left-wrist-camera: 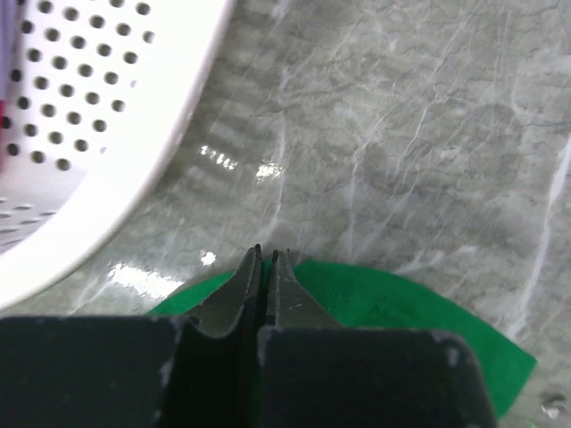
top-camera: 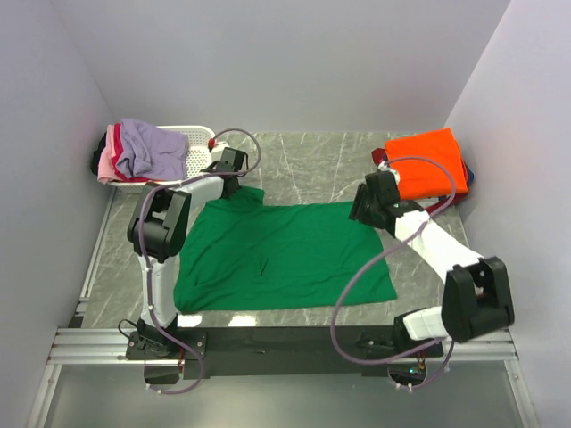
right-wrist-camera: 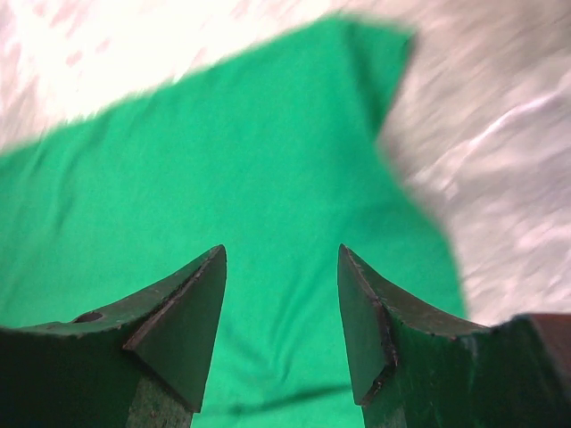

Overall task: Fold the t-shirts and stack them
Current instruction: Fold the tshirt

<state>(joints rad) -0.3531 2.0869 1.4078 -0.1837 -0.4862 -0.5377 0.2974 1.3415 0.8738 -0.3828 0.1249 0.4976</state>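
The green t-shirt (top-camera: 285,254) across the middle of the table is one plain bright green, with no print. The table (top-camera: 312,160) is grey with a marbled pattern of thin pale veins. At its far right corner the orange t-shirt (top-camera: 428,160) is a plain, vivid orange, and a sliver of navy cloth (top-camera: 467,174) shows along its right edge. By the far left corner the basket (top-camera: 192,134) is white, patterned with rows of small round holes. It carries a lavender t-shirt (top-camera: 152,147), a pink t-shirt (top-camera: 107,165) and a strip of red cloth (top-camera: 116,141) between them. The left arm (top-camera: 165,223) and right arm (top-camera: 428,241) are black and white, and their cables (top-camera: 352,294) are greyish purple.
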